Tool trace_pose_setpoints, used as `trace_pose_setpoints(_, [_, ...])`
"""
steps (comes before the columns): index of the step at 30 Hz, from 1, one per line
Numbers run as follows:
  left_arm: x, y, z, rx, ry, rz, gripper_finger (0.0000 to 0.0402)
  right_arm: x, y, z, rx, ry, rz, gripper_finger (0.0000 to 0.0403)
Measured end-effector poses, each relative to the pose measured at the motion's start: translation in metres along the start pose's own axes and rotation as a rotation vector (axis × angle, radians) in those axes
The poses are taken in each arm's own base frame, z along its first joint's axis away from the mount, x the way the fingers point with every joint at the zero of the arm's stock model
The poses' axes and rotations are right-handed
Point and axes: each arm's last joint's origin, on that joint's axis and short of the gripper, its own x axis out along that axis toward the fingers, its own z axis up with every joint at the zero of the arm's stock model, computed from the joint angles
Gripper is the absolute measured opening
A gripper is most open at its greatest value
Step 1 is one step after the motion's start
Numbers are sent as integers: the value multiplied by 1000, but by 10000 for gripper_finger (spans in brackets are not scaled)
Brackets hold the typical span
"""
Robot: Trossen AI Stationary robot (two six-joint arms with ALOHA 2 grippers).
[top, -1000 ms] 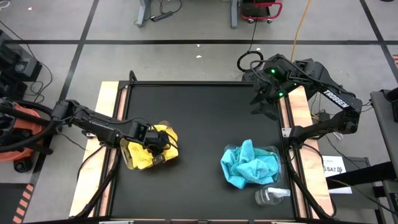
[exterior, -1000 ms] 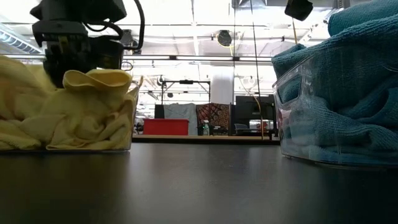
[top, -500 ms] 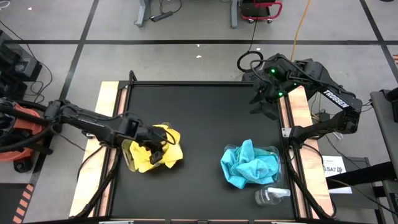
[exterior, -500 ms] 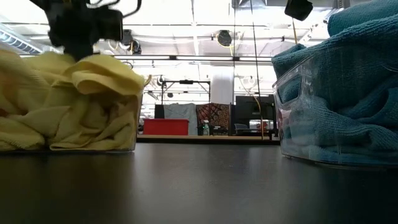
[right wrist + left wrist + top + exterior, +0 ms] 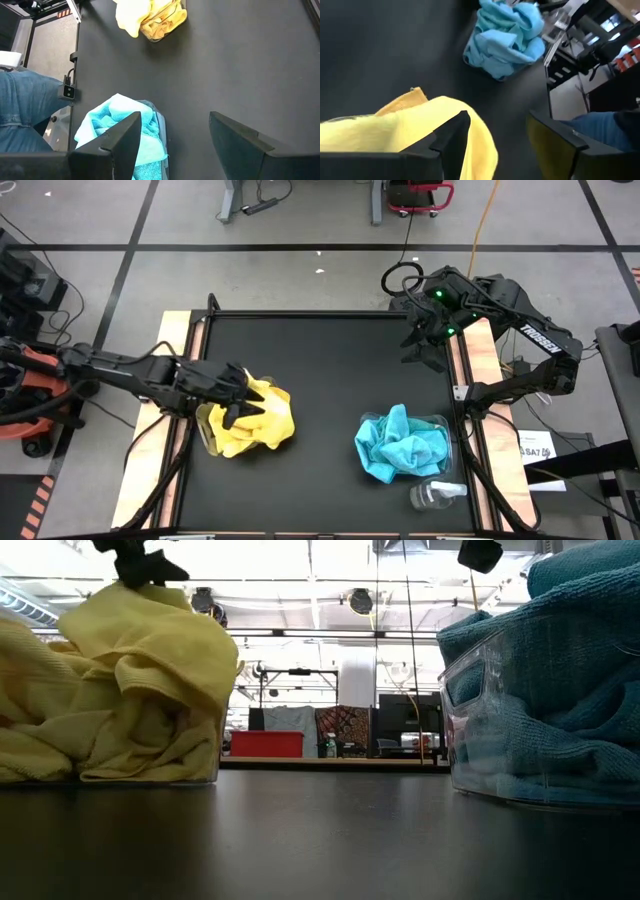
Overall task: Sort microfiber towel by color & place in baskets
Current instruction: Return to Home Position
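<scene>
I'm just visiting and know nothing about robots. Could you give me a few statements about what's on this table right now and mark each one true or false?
1. The yellow towels are heaped in the left bin. True.
2. The blue towels lie loose, outside any bin. False: they fill the right bin.
3. The left gripper is clamped on a blue towel. False: it is open above the yellow towels, holding nothing.
4. A clear bottle lies beside the right bin. True.
5. The right gripper is reaching into the right bin. False: it sits open at the far right edge of the table, away from the towels.
</scene>
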Motion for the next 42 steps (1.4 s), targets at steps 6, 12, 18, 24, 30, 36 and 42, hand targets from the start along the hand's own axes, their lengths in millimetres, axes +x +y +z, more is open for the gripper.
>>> trace_pose_setpoints(6, [-6, 3, -9, -86, 123, -27, 207, 0, 0, 0, 0, 0, 0, 226])
trace_pose_setpoints(12, [-3, -7, -16, -190, 299, -202, 207, 0, 0, 0, -1, -1, 1, 226])
trace_pose_setpoints(18, [-5, -23, -9, -211, 298, -422, 207, 0, 0, 1, -6, -11, 0, 226])
trace_pose_setpoints(24, [-11, -22, 12, -78, -16, -379, 207, 0, 0, 5, -52, -46, -5, 226])
trace_pose_setpoints(30, [-12, -6, 23, 96, -223, -123, 207, -2, 1, 12, -198, -134, 14, 226])
trace_pose_setpoints(36, [-16, 5, 30, 215, -301, 8, 207, -26, 9, 18, -337, -350, 49, 226])
trace_pose_setpoints(42, [-34, 14, 36, 284, -393, 83, 207, -47, 12, 10, -351, -436, 18, 226])
